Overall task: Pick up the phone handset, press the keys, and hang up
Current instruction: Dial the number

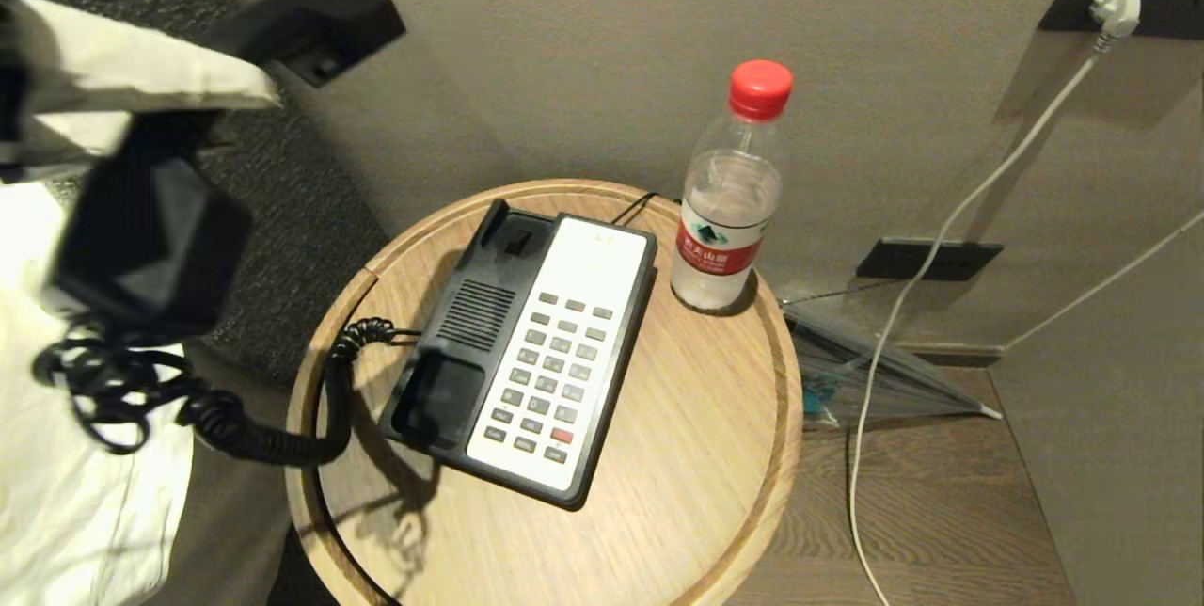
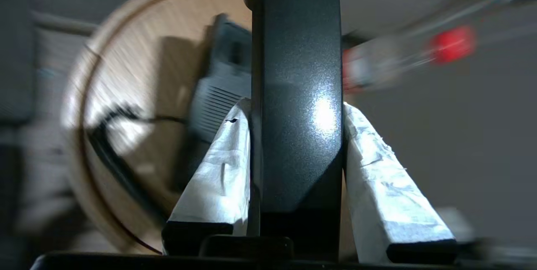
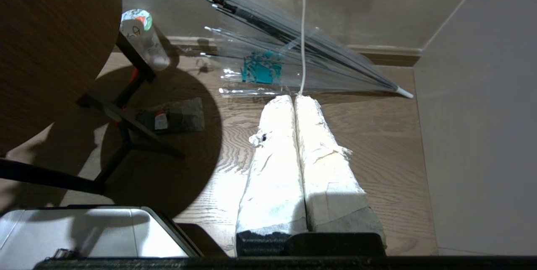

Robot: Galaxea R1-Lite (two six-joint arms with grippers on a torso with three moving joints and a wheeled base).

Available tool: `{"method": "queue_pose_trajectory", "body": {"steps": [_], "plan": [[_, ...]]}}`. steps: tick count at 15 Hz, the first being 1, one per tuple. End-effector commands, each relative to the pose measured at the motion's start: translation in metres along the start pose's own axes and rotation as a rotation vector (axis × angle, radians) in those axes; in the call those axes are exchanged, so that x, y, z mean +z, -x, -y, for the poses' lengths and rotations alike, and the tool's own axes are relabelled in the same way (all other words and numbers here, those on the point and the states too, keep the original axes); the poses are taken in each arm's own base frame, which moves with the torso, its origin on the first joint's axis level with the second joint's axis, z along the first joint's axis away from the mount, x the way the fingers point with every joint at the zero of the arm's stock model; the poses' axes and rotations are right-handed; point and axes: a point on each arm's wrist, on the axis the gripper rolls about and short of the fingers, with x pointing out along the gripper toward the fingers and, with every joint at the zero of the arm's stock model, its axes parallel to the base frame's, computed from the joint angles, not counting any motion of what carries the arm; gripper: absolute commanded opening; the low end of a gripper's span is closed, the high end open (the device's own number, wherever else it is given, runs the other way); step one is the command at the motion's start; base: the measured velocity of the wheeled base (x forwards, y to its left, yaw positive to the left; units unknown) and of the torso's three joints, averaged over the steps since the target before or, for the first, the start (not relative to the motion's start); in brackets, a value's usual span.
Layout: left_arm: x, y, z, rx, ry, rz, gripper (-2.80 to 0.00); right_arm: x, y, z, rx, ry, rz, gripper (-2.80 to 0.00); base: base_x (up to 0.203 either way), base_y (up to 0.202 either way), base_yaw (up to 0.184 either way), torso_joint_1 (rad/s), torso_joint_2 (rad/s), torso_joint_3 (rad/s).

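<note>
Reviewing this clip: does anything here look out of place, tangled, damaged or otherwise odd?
Mildly. The black coiled cord bunches into a tangle off the round wooden table's edge, under the long black plastic phone handset gripped by the left gripper. A folded clear umbrella lies on the floor. The white wrap on the right gripper's fingers looks frayed.

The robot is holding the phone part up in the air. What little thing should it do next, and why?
Probably keep the left gripper shut on the phone handset and hold it off to the side, so the keys can be pressed. The cradle on the phone base is empty, and the coiled cord hangs off the table's edge. The right gripper is shut and hangs low over the floor.
</note>
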Motion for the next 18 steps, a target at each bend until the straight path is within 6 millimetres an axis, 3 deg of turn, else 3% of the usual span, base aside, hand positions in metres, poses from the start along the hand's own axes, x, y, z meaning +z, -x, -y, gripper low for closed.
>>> {"method": "queue_pose_trajectory", "body": {"steps": [1,3,8,10,18], "plan": [[0.005,0.067,-0.007,-0.072,0.137,0.058,-2.80,0.000,0.000,0.000,0.000,0.000,-0.001,-2.80,0.000,0.000,0.000,0.000,0.00,0.000],[0.002,0.083,-0.012,-0.082,0.155,0.054,-2.80,0.000,0.000,0.000,0.000,0.000,-0.001,-2.80,0.000,0.000,0.000,0.000,0.00,0.000],[-0.029,0.162,-0.042,-0.323,0.254,0.065,-2.80,0.000,0.000,0.000,0.003,0.011,0.003,-2.80,0.000,0.000,0.000,0.000,0.00,0.000],[-0.041,0.164,-0.049,-0.340,0.270,0.041,-2.80,0.000,0.000,0.000,0.008,0.015,-0.004,-2.80,0.000,0.000,0.000,0.000,0.00,0.000],[-0.040,0.136,-0.043,-0.382,0.266,0.069,-2.80,0.004,0.003,-0.001,0.045,0.029,-0.017,-2.80,0.000,0.000,0.000,0.000,0.00,0.000]]}}
